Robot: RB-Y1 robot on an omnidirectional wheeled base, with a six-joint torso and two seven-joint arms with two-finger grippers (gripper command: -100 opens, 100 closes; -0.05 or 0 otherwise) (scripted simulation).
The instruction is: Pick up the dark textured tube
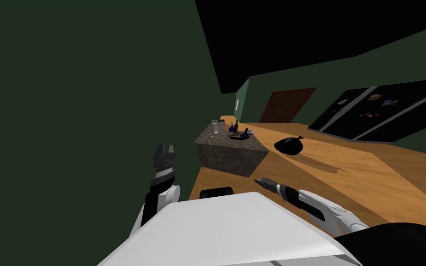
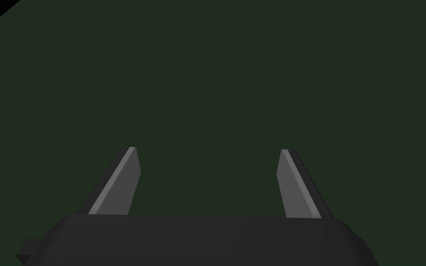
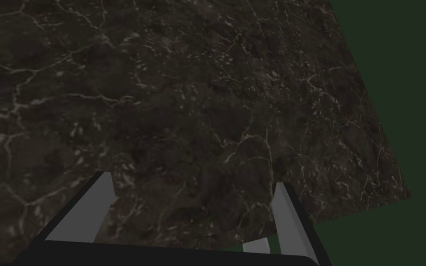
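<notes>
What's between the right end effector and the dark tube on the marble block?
The marble block itself: the right end effector, open, sits low facing its near side. The dark tube seems to lie on top near the far end, among bottles and a glass. It likely must rise above the top edge first.

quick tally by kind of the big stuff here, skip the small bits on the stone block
grippers, both open: 2, left gripper and right gripper
dark veined stone block: 1
round black tied sack: 1
reddish-brown door: 1
black two-door fridge: 1
total: 6
</notes>
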